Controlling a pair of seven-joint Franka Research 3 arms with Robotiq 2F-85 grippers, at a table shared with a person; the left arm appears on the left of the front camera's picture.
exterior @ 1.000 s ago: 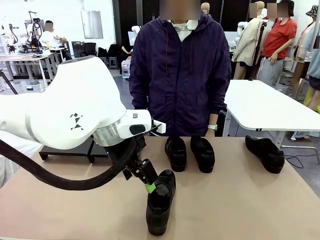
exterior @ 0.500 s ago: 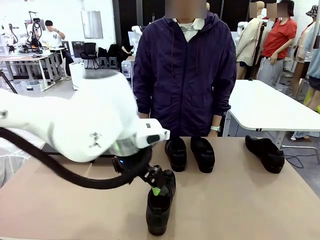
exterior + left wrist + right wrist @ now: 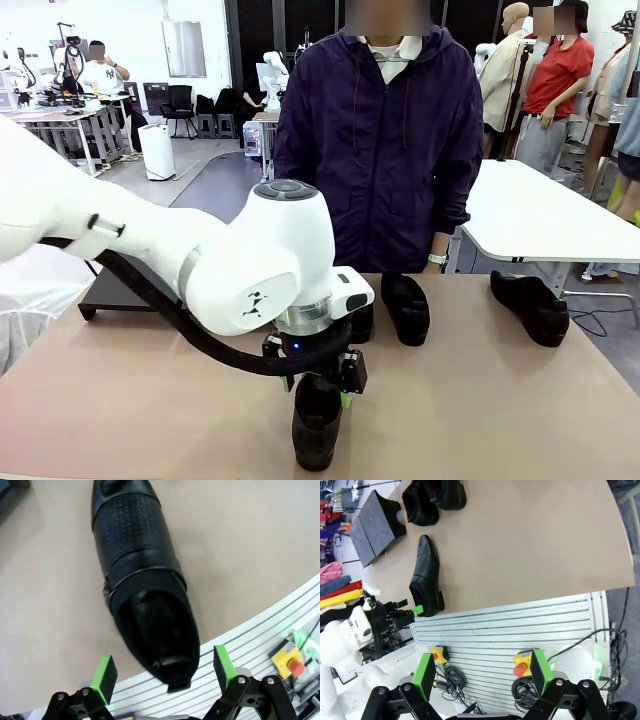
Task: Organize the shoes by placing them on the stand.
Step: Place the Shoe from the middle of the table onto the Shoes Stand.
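The left arm [image 3: 260,270] bends across the middle of the worktop [image 3: 500,400], its wrist turned straight down over the nearest shoe [image 3: 317,430], whose heel lies at the near edge. The left jaws stand released, green pads [image 3: 105,672] either side of the heel (clear of the leather, as far as shows). The right jaws hang spread too, back off the worktop's near edge. The stand [image 3: 110,290] sits at the far left, and the other shoes [image 3: 405,308] lie along the far side.
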